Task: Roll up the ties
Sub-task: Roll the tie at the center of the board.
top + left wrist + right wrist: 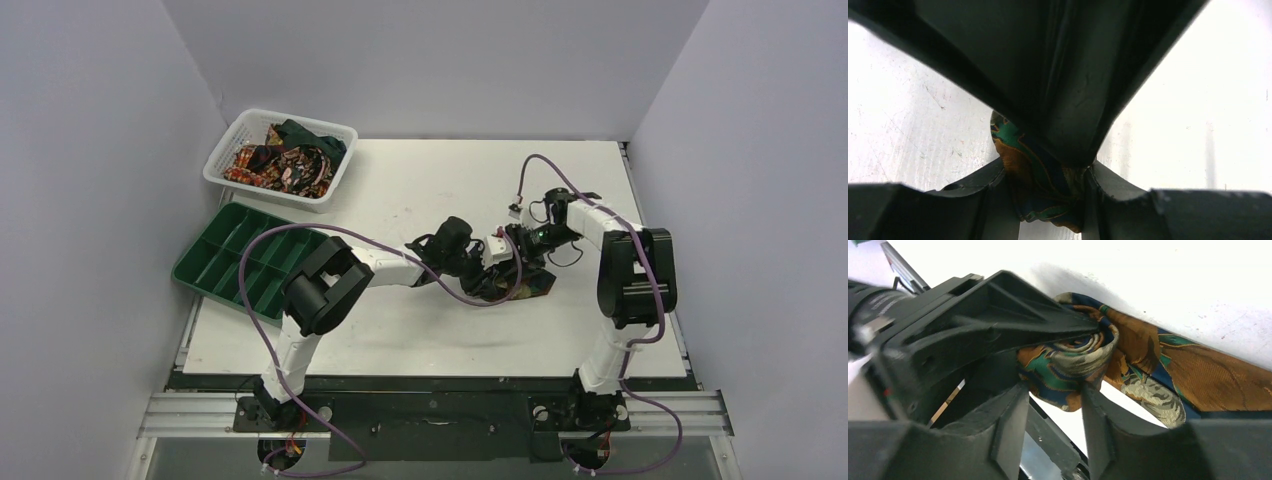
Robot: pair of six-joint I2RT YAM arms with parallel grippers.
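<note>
Right wrist: tie coil [1073, 362] between parted right tool [1053, 392]; left tool [1047, 171] clamps it

Tie [1198, 375] — brown, teal, navy and beige swirls; basket [222, 160] white mesh; tray [215, 262] dark green.

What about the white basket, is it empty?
No, the basket holds a heap of patterned ties.

You're in a robotics lab test cell: plain white walls [90, 200] box in the table [420, 180] on three sides, two arms [325, 290] are bolted to a metal rail [200, 415] at the table's near edge, and purple cables [250, 275] loop over the table.
</note>
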